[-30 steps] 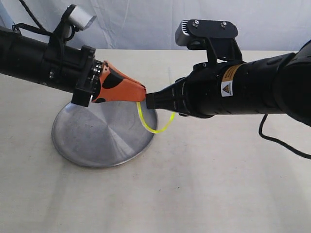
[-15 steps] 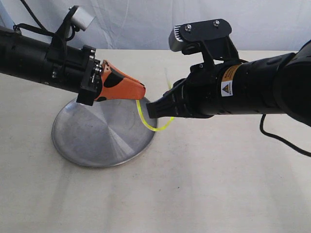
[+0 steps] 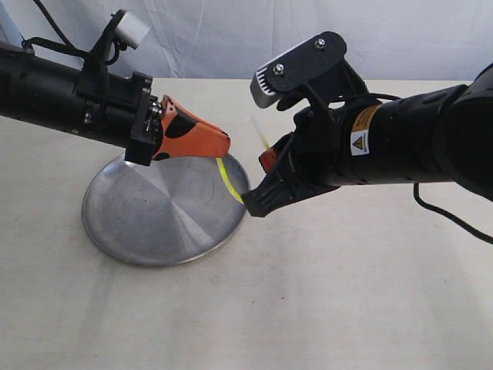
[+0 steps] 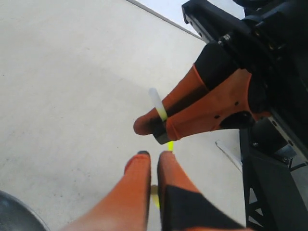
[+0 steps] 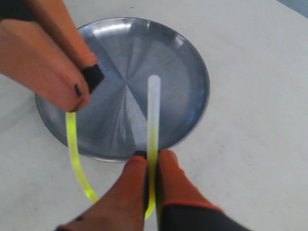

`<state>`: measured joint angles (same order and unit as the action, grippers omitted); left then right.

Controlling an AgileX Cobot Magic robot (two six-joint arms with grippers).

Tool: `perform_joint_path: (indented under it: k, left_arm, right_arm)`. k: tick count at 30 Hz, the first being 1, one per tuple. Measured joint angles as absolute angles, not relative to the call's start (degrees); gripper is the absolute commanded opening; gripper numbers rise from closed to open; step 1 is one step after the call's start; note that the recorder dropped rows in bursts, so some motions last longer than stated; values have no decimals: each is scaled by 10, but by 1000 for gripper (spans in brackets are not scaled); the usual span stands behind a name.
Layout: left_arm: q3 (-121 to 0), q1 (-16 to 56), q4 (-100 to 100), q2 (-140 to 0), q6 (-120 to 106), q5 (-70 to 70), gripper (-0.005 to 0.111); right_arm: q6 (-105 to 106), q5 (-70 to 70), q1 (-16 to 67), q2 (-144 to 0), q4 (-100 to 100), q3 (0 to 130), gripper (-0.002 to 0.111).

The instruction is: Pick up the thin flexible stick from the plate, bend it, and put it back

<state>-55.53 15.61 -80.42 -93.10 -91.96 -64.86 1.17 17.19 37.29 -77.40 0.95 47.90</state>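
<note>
A matte cream tabletop spreads beneath the left gripper and the right gripper, faintly mottled and evenly lit, with soft shadows under them. Behind both, past the table's far edge, hangs a wrinkled white cloth backdrop with a bluish cast.

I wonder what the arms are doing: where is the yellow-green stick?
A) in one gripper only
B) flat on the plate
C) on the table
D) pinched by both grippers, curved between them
D: the left gripper and right gripper each pinch the stick, which bows between them.
</note>
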Motion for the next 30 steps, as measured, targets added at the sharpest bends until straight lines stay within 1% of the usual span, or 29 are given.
perform_joint_path:
  k: [30]
  left_arm:
    - [-555, 161, -803, -931, -916, -649, 0]
  right_arm:
    - [269, 209, 374, -774, 7, 479, -1]
